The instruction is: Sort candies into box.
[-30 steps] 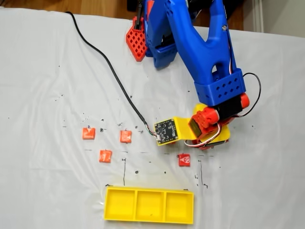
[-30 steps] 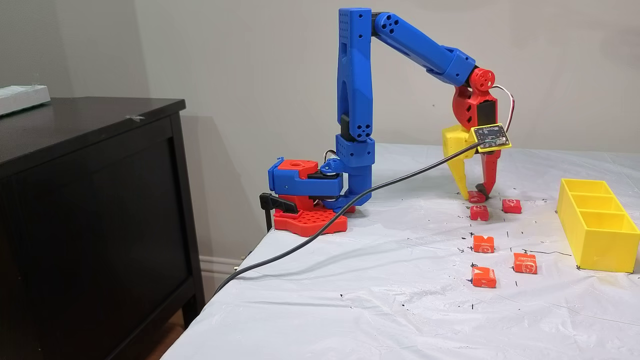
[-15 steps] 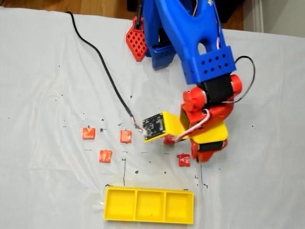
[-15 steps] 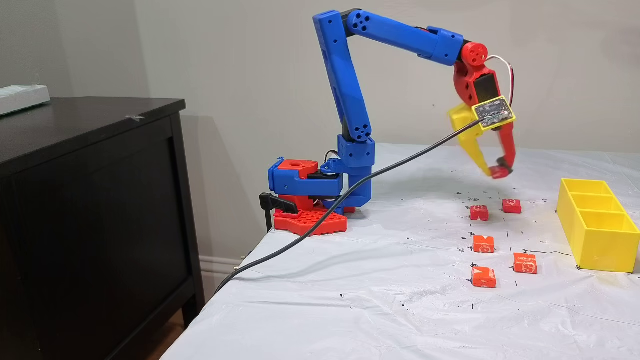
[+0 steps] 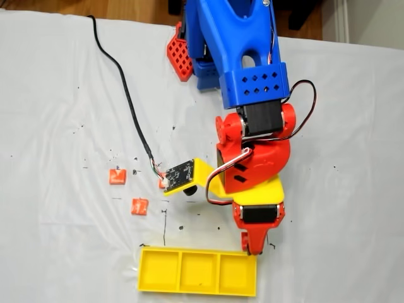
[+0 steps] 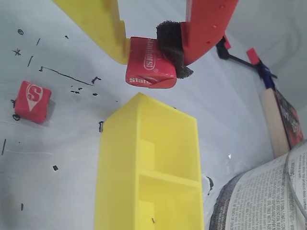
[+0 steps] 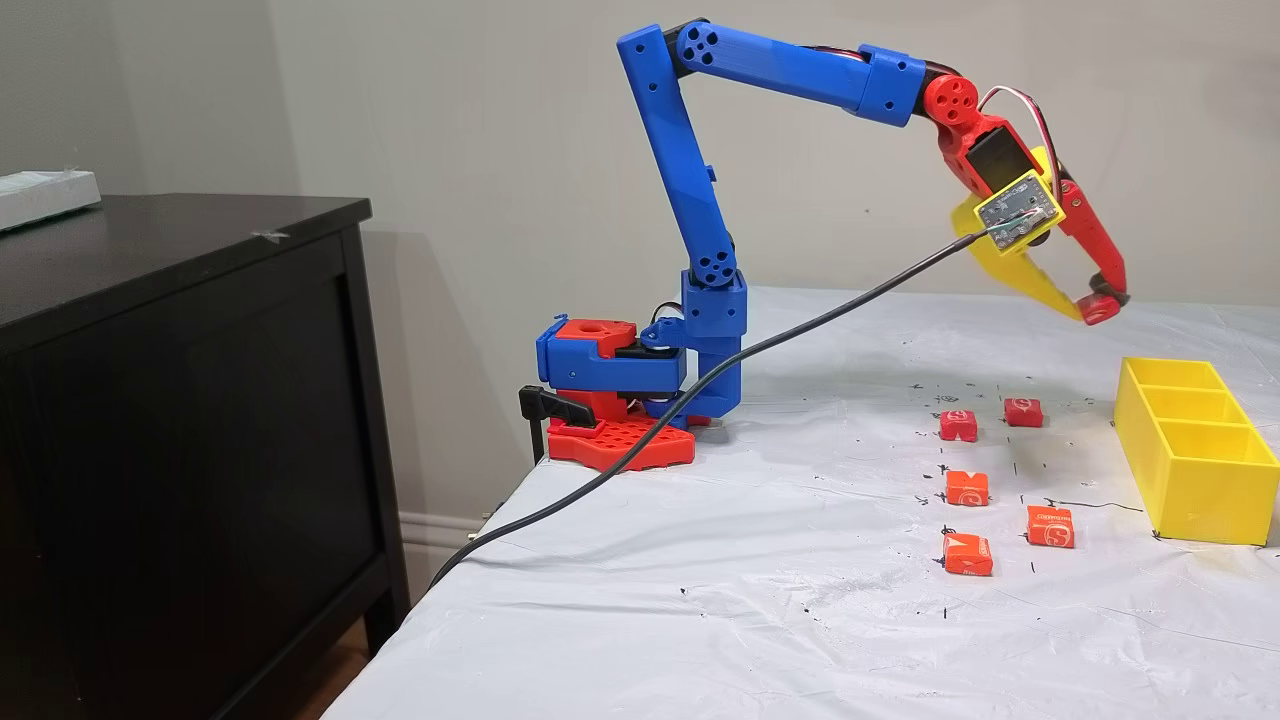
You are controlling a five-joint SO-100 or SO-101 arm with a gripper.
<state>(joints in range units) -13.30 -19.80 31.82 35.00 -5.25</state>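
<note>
Plainly, the gripper (image 6: 151, 57) was clamped on a red candy (image 6: 149, 69) above the near end of the yellow box (image 6: 146, 167), and the wrapper's white lettering began "Sta" with the rest cut off by the fold (a second candy (image 6: 31, 101) on the sheet showed a white "S"). In a fixed view the arm hid part of the sheet, so two loose candies (image 5: 117, 177) (image 5: 139, 206) showed there, while the other fixed view showed five candies (image 7: 967, 488) lying on the sheet beside the box (image 7: 1195, 455); the print on the open paper (image 6: 268, 201) at the wrist view's lower right was too small to read
</note>
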